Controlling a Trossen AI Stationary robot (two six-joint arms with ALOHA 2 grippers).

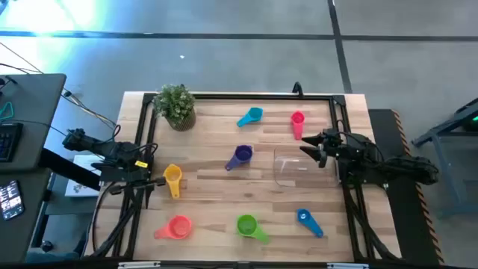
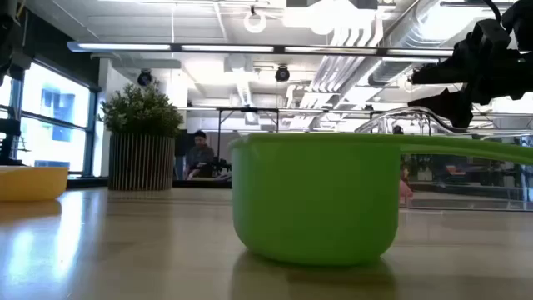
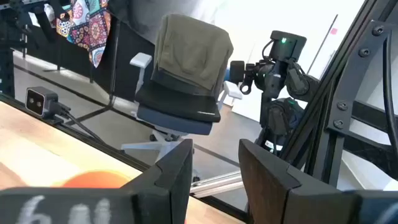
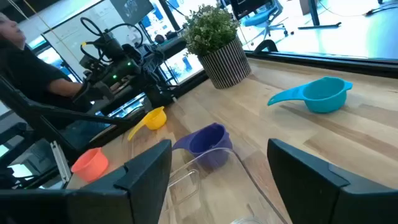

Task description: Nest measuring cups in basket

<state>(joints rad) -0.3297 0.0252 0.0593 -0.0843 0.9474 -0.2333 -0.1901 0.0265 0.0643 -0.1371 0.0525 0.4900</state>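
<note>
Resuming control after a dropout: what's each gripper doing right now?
Left gripper: open, empty, near the yellow cup.
Right gripper: open, empty, over the basket.

Light wooden table (image 1: pixel 216 179), seven scattered measuring cups (image 1: pixel 243 155), seemingly empty clear basket (image 1: pixel 302 168), potted plant (image 1: pixel 176 105).

We are seeing a potted plant (image 1: pixel 176 105) standing near the far left corner of the wooden surface (image 1: pixel 216 190). Beyond it, an office chair (image 3: pixel 186 84) draped with a cloth is sitting, and a person (image 2: pixel 199 152) is sitting at a desk.
</note>
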